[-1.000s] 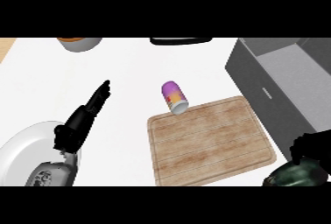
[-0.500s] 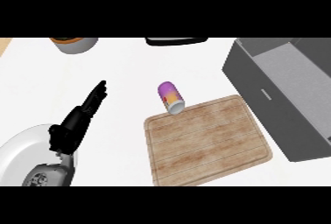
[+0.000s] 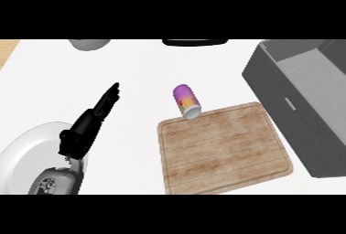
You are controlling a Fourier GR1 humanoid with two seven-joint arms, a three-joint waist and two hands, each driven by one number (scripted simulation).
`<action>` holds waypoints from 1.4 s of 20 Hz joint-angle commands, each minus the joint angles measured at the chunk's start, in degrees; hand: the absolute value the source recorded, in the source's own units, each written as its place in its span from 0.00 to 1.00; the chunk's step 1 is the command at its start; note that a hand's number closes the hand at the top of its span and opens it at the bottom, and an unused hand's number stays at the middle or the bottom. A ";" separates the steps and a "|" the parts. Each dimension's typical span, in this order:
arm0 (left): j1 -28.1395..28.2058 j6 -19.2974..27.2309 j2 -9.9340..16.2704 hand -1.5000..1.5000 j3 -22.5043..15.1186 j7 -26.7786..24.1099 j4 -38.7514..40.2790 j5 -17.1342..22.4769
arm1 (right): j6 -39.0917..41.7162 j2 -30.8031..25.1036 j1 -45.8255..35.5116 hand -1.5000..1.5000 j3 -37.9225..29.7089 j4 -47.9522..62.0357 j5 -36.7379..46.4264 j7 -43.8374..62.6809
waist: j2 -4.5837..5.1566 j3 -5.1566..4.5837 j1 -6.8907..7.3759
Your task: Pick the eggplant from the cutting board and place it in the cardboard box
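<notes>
One hand (image 3: 84,130), the left, rests flat with straight fingers, well left of the cutting board (image 3: 223,146). A drink can (image 3: 186,101) overhangs the board's far-left corner.

Table (image 3: 142,68): white, plain top, fills nearly whole view; even light, soft shadows only.
Wood strip (image 3: 7,48): tan, at upper left corner, beyond table edge.
Bowl (image 3: 90,44): grey, at far edge, upper left, cut off by frame.
Dark tray (image 3: 194,42): black, flat, at far edge, centre, partly cut off.
Plate (image 3: 30,155): white, round, lower left, partly cut off by frame.
Walls, floor, windows: none in view.
</notes>
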 commanded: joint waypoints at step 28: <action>-2.21 -3.70 -2.02 0.50 -0.01 -0.31 0.76 -1.67 | -6.01 3.87 -49.42 1.00 30.73 26.83 22.52 19.70 | 0.82 0.09 4.26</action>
